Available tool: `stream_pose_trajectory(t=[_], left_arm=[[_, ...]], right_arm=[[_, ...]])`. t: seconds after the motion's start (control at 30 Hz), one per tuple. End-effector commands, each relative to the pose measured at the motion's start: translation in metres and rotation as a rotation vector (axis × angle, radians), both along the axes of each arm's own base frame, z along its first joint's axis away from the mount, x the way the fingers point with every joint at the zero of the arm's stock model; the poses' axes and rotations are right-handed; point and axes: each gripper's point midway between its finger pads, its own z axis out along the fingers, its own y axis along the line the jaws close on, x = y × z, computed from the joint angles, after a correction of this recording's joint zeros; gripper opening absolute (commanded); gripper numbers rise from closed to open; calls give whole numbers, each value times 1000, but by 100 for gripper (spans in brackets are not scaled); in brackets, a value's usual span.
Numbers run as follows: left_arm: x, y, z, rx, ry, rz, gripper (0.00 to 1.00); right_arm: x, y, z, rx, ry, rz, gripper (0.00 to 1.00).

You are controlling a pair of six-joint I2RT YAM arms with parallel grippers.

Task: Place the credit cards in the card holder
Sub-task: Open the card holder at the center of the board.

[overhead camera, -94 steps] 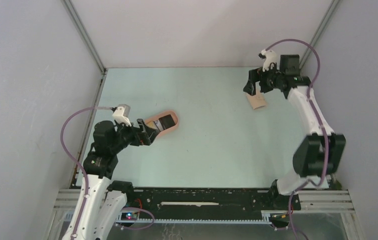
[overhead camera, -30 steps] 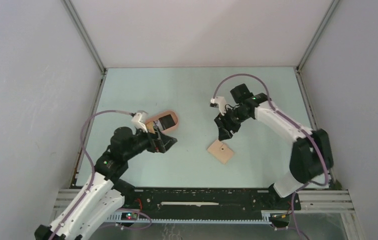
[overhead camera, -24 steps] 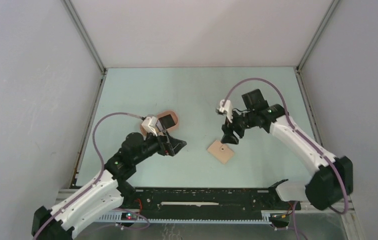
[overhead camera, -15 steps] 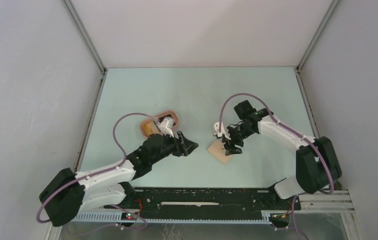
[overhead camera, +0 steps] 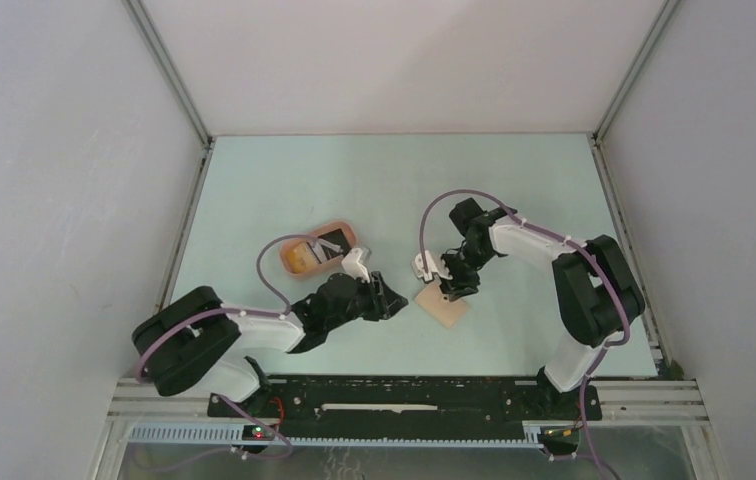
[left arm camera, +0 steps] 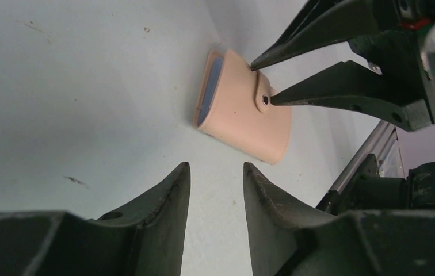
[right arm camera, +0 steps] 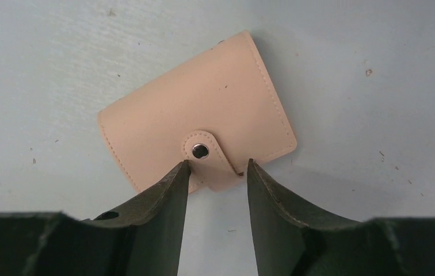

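The card holder (overhead camera: 442,307) is a tan wallet lying snapped shut on the table. In the left wrist view the card holder (left arm camera: 243,112) shows a pale blue edge at its side. My right gripper (overhead camera: 451,290) hangs low over it, and in its own view the right gripper (right arm camera: 217,164) is open, its tips either side of the snap tab (right arm camera: 209,156). My left gripper (overhead camera: 394,300) stops just left of the wallet, open and with nothing in it (left arm camera: 215,167). A yellow-orange credit card (overhead camera: 302,259) and a black credit card (overhead camera: 330,244) lie in the pink tray (overhead camera: 350,236).
The pink tray sits behind the outstretched left arm. Both grippers crowd the same small spot round the wallet, the right fingers (left arm camera: 330,86) showing close in the left wrist view. Metal frame rails run along the table's sides and near edge.
My left arm has stretched right from the tray to the wallet, its jaws narrowing. My right gripper has dropped onto the wallet and narrowed round the snap tab. The wallet has moved from the back right toward the middle of the table.
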Motion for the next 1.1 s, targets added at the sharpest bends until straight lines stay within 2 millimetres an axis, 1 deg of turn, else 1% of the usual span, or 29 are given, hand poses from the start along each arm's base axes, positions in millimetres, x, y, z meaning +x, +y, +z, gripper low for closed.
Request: stream_pose_trajectory(t=[0.0,0.1,0.3,0.37,0.43,0.63,0.73,0.77,0.9,1.07], left_arm=[[15,-30,30,-104,-45,-19,44],[15,-40,29,-115,-36,-45,43],[19,-54,28,-137,-23,-66,41],[20,-59,27,-146,-16,-72,40],[19,-63,24,-151,-6,-78,38],[18,-67,15,-158,17,-84,36],[18,-67,14,-157,18,-83,36],[18,-67,14,-156,19,-83,36],[18,-69,12,-155,20,-87,36],[21,-72,7,-144,21,-87,36]], right_arm=[[-5,6,0,-19,-11,75,50],[-10,6,-5,-38,7,90,48],[-18,0,-22,-111,-7,112,39],[-19,-2,-25,-122,-17,115,36],[-20,-2,-24,-119,-16,111,30],[-25,3,-11,-76,-10,102,13],[-32,8,-2,-36,6,107,2],[-35,8,1,-25,15,109,0],[-43,13,11,22,45,107,0],[-46,18,22,77,72,69,0]])
